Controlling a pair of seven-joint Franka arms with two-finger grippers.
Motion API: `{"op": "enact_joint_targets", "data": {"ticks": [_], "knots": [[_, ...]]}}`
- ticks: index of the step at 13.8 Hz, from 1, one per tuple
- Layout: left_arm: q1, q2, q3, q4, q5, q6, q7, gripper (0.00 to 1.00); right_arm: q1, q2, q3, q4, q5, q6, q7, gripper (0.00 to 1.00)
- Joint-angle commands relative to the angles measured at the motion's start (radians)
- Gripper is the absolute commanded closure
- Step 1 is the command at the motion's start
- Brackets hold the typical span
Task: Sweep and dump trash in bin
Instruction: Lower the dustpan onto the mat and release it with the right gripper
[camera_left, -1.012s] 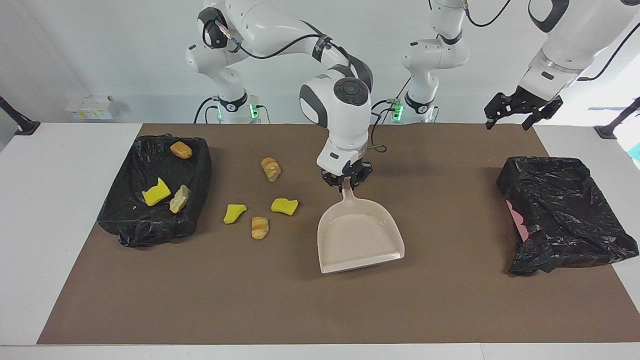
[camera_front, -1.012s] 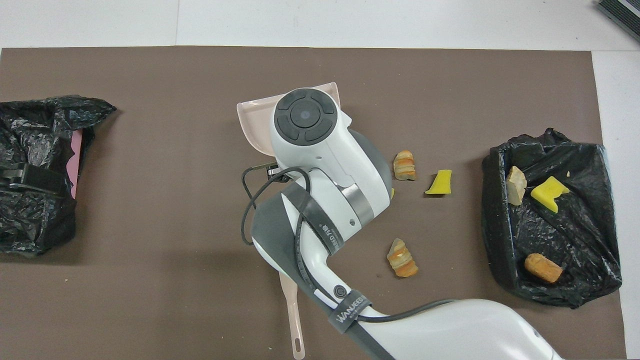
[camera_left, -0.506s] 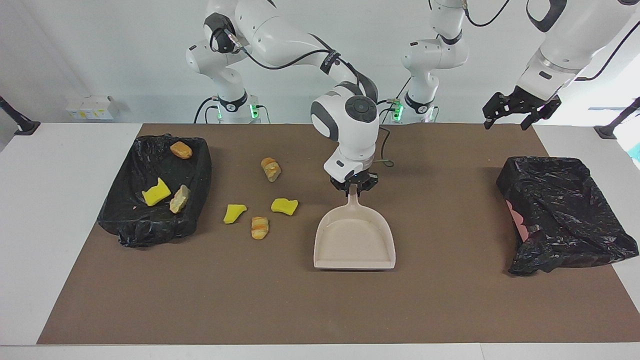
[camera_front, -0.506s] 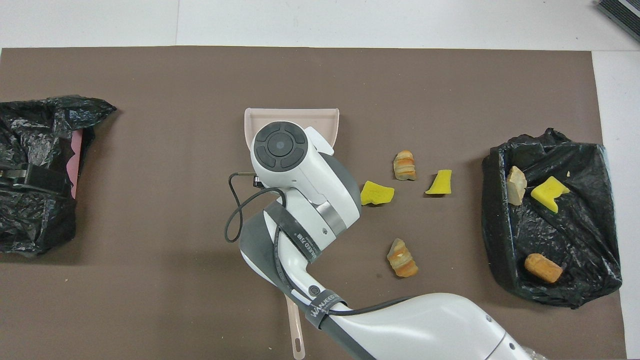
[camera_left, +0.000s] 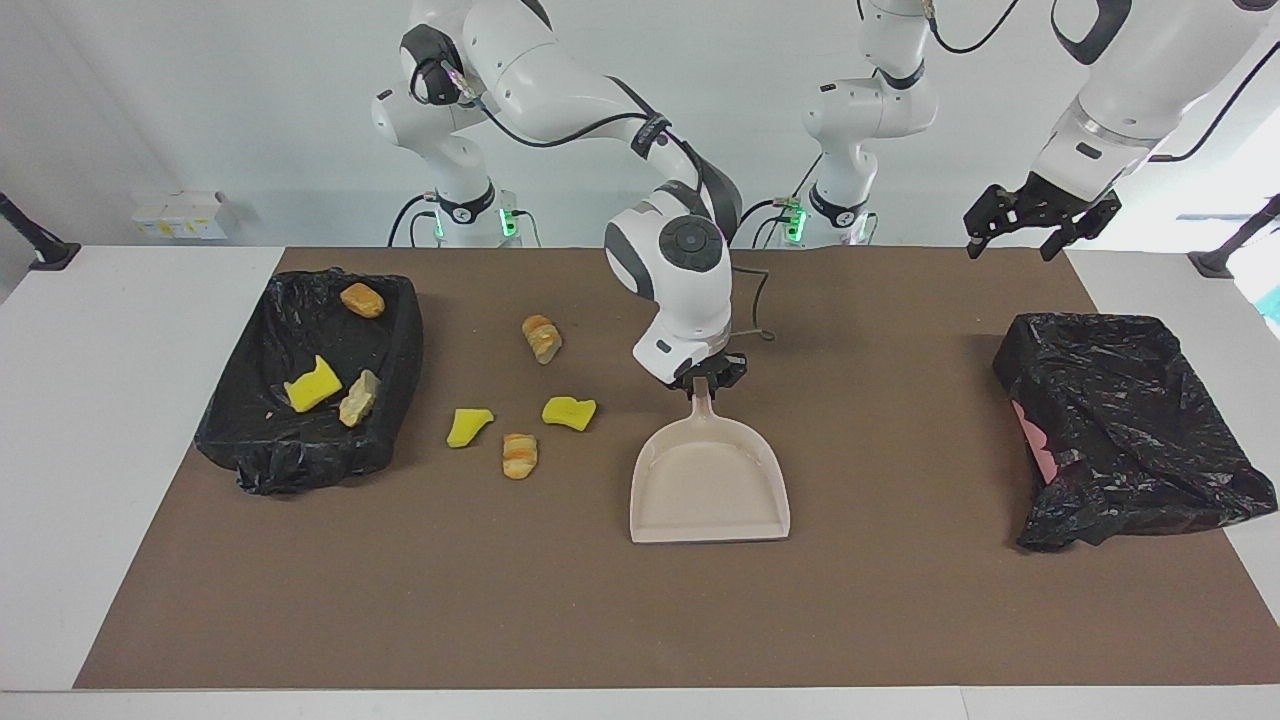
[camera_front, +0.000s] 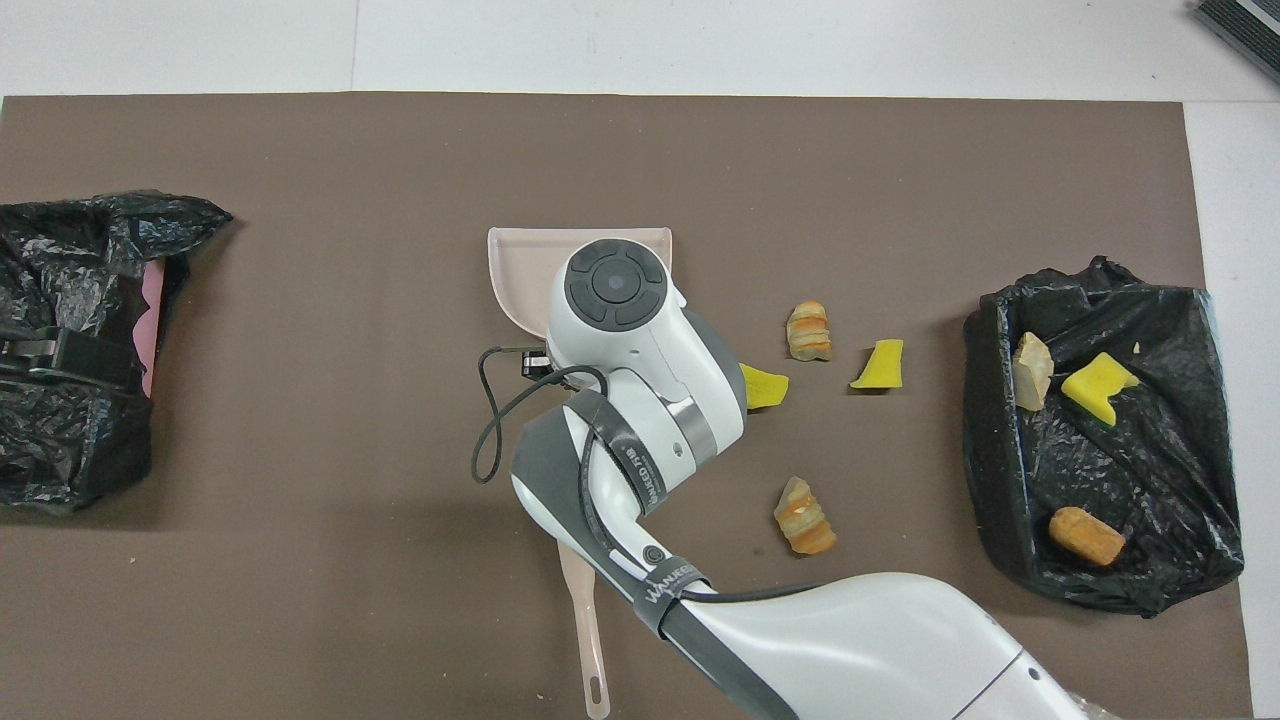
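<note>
Beige dustpan handle sits pinched in my right jaws; four trash pieces lie beside it, bin nearby; left jaws spread, waiting.

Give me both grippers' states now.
Right gripper: shut on the dustpan handle.
Left gripper: open, holding nothing, waiting.

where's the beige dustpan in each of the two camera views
Facing view: dustpan at mid-table, handle held by the right gripper.
Overhead view: dustpan just above centre, mostly hidden under the right arm.
Shared landmark: yellow sponge chunk beside it, toward the right arm's end.
</note>
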Motion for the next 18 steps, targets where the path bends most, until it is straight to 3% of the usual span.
{"op": "enact_joint_targets", "data": {"ticks": [1,2,3,4,7,9,11,14,18], "knots": [[-0.01,-0.012,0.001,-0.02,0.012,0.024,-0.005,0.0,-0.008,-0.062,0.005,-0.088,0.029,0.045,-0.036,0.86],[-0.011,-0.005,0.001,-0.02,0.006,0.026,-0.008,0.0,-0.004,-0.062,0.005,-0.085,0.026,0.045,-0.045,0.67],[-0.011,-0.002,0.0,-0.019,0.004,0.029,-0.01,0.0,0.004,-0.063,0.005,-0.085,0.011,0.045,-0.033,0.58],[-0.011,0.001,0.001,-0.019,-0.005,0.037,-0.013,0.0,0.013,-0.063,0.0,-0.079,0.005,0.039,-0.03,0.41],[-0.013,0.014,0.0,-0.027,-0.011,0.063,-0.013,0.0,0.016,-0.063,0.003,-0.076,-0.005,0.045,-0.025,0.22],[-0.045,0.028,0.0,-0.048,-0.013,0.098,-0.014,0.0,0.006,-0.072,0.003,-0.073,0.001,0.039,-0.024,0.16],[-0.057,0.047,-0.002,-0.056,-0.014,0.127,-0.016,0.0,-0.011,-0.126,0.002,-0.082,-0.002,0.03,-0.03,0.0],[-0.094,0.08,0.0,-0.056,-0.025,0.17,-0.022,0.0,-0.007,-0.239,0.003,-0.11,0.015,-0.117,-0.019,0.0],[-0.2,0.158,0.0,-0.057,-0.027,0.263,-0.166,0.0,0.06,-0.455,0.005,-0.362,0.018,-0.163,-0.033,0.0]]}}
